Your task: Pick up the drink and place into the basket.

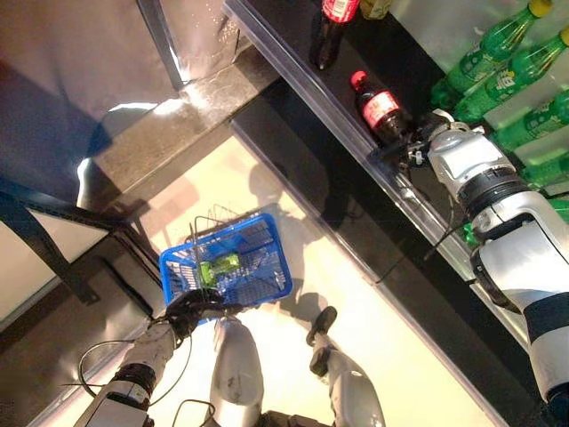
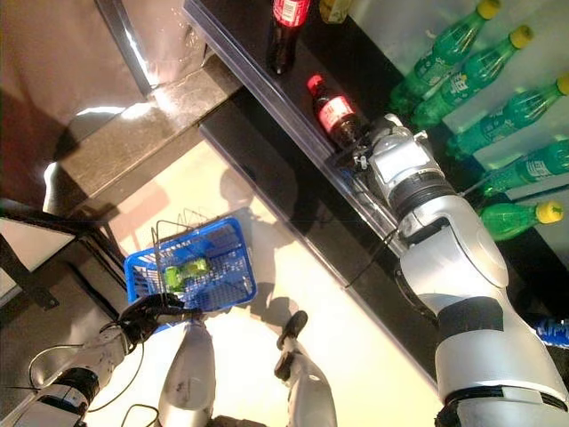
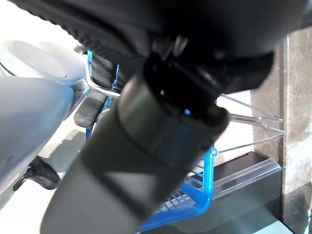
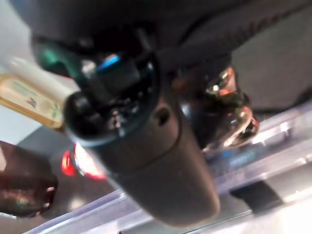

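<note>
1. Two hands show: nearest the robot, the left hand [image 1: 188, 310] is curled round the wire handle [image 2: 164, 233] of a blue basket [image 1: 267, 276], which hangs low above the pale floor [image 1: 400, 356].
2. Inside the basket lies a green drink [image 1: 218, 265], on its side.
3. Farther off, a dark shelf [image 1: 293, 98] with a clear front rail [image 2: 293, 124] runs across the scene.
4. At that shelf, the right hand [image 2: 378, 142] is against the lower end of a red-capped cola bottle [image 1: 380, 108], which leans on the shelf; whether its fingers grip the bottle or merely rest on it cannot be told, as the wrist view shows only dark bulk before the bottle's red label.
5. One more cola bottle [image 1: 331, 27] stands farther along the shelf.
6. Beyond, a row of green bottles [image 2: 444, 53] with yellow caps stands on the dark shelf.
</note>
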You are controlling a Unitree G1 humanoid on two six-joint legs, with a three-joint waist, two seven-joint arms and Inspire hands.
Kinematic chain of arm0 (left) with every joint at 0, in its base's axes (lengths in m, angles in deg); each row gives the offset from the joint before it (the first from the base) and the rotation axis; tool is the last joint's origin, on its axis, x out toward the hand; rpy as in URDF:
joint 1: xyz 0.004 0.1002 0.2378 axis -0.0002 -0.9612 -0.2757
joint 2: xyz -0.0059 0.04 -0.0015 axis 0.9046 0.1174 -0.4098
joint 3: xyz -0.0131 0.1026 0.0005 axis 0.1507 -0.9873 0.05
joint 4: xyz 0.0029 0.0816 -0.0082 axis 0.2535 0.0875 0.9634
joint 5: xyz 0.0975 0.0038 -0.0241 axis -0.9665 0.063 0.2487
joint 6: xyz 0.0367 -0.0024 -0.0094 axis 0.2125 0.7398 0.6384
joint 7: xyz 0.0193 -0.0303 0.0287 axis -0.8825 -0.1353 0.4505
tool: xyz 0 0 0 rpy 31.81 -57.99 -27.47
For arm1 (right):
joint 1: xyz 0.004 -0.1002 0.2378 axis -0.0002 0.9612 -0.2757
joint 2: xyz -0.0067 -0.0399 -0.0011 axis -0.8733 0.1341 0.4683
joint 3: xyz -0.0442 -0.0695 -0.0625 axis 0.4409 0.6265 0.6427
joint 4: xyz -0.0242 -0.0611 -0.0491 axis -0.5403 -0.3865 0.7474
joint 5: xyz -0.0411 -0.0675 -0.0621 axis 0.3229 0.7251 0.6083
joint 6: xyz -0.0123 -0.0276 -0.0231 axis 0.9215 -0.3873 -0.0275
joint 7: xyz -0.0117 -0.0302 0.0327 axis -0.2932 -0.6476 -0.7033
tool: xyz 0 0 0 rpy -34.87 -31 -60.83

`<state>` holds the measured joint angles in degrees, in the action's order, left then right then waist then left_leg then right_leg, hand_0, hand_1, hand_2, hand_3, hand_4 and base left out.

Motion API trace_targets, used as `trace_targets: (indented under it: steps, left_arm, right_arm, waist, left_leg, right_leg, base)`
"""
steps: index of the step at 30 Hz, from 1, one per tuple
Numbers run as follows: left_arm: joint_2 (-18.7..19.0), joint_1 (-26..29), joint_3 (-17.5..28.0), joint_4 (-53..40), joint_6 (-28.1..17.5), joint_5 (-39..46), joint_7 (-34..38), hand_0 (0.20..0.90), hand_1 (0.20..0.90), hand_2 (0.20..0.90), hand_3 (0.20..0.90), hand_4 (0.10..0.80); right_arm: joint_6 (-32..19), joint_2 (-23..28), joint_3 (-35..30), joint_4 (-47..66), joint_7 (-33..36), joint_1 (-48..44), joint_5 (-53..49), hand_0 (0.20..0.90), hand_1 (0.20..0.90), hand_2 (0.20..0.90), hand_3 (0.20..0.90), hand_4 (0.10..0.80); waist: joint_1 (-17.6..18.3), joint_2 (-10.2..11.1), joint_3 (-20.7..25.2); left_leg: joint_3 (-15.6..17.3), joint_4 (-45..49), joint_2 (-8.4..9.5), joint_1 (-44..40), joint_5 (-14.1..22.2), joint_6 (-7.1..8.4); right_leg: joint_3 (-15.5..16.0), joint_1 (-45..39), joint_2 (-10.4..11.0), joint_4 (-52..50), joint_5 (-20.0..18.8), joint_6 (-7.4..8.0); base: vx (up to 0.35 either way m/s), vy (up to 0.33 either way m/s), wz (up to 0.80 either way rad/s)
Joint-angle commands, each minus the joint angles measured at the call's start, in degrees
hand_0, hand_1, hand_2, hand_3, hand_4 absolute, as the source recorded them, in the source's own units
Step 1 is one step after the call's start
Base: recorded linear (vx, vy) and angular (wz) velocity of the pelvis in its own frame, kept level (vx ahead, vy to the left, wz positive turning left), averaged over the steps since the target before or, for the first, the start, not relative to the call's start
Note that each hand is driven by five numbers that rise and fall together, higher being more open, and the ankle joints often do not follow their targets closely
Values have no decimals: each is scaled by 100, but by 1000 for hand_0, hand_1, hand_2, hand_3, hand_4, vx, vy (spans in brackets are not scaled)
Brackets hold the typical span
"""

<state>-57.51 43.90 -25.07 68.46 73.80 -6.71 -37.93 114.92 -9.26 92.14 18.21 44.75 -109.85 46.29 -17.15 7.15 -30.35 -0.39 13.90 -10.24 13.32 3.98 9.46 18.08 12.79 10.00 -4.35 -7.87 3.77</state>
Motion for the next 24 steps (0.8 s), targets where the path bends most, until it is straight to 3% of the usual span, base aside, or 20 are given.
trace_targets:
  steps: [1, 24]
  left_arm:
    - [266, -296, -416, -440, -216, -10, -275, 300, 300, 300, 200, 100]
    - [255, -295, -411, -465, -235, 12, -276, 300, 300, 300, 200, 100]
  right_arm:
    - [-200, 365, 200, 40, 143, -736, 101, 300, 300, 300, 200, 100]
    - [-496, 487, -52, 50, 352, -667, -502, 300, 300, 300, 200, 100]
  waist:
    - [-228, 12, 76]
    - [-144, -39, 86]
  left_leg:
    - [12, 97, 66, 408, -310, -352]
    - [45, 86, 58, 384, -315, -360]
  right_leg:
    - [304, -232, 666, -658, 449, 664]
    - [257, -187, 667, -696, 465, 658]
  base:
    - [0, 0, 0]
    - [0, 0, 0]
